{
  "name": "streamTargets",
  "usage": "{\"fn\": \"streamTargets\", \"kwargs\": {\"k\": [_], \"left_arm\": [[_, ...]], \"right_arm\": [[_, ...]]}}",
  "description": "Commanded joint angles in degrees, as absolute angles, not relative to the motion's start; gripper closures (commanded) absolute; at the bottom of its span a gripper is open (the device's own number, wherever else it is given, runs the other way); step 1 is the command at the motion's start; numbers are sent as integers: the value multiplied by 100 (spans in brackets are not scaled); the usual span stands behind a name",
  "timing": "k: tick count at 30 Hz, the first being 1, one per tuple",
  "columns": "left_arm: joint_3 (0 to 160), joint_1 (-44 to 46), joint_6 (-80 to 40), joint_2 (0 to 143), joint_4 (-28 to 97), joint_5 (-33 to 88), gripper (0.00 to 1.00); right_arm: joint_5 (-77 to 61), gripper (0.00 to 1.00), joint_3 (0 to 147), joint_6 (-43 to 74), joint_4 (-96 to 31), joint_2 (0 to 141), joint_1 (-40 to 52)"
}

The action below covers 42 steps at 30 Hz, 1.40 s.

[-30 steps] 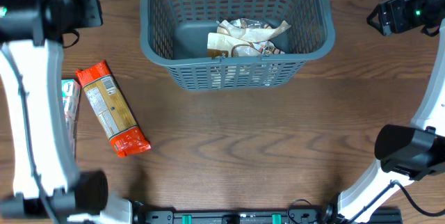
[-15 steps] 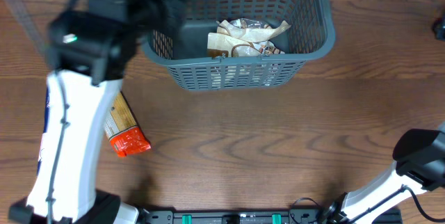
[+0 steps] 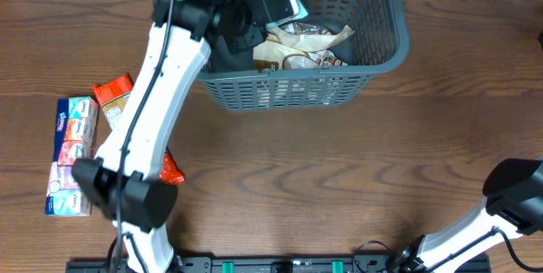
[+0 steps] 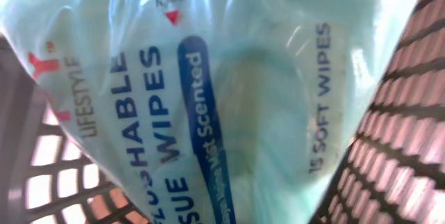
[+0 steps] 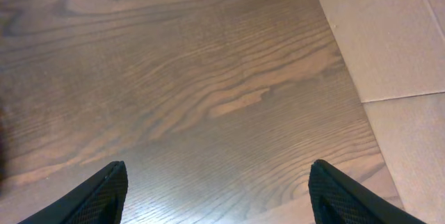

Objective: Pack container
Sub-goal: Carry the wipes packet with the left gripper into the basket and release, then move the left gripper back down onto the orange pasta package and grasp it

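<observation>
Surface: dark brown wood-grain table (image 3: pixel 339 163), bare across its middle and its whole 3 o'clock side.
12 o'clock: large dark grey rectangular plastic basket (image 3: pixel 297 95) with slotted lattice sides, standing flat on the table; its far part runs out of the overhead view.
9 o'clock: flat multi-pack of pocket tissues in clear plastic (image 3: pixel 71 154), light blue, red and purple, lying with its long side running from 12 to 6.
Just beside it, towards the centre: long orange-red snack packet with a tan label (image 3: pixel 114 97), lying slanted from 11 to 5, its middle hidden under an arm.
Edge: the right wrist view shows the table's wood meeting a pale tan surface (image 5: pixel 389 43).
</observation>
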State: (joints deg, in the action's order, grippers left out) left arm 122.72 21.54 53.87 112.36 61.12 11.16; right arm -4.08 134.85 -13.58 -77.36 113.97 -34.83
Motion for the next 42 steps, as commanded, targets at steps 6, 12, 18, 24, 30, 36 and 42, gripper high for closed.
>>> {"fn": "streamTargets", "kwargs": {"k": [6, 12, 18, 24, 30, 36, 42], "left_arm": [[12324, 1605, 5623, 12044, 6143, 941, 93], [12324, 1415, 5192, 12073, 6198, 943, 49], [12324, 1461, 4862, 11756, 6471, 941, 35], [12324, 1470, 4040, 10733, 6399, 943, 34], [12324, 1444, 3986, 9465, 6294, 937, 28], [12324, 851, 2145, 8748, 6613, -886, 20], [12219, -475, -228, 8768, 8095, -1251, 11]], "right_arm": [[-458, 30, 13467, -1269, -7780, 11277, -3507], [-491, 30, 13465, -1271, -7784, 11277, -3507], [-502, 30, 13467, -1271, -7802, 11277, -3507], [-840, 30, 13467, -1291, -7800, 11277, -3507], [-840, 22, 13465, -1291, -7797, 11277, -3507], [-884, 12, 13467, -1288, -7797, 11277, -3505], [-1098, 5, 13465, -1288, -7797, 11277, -3498]]}}
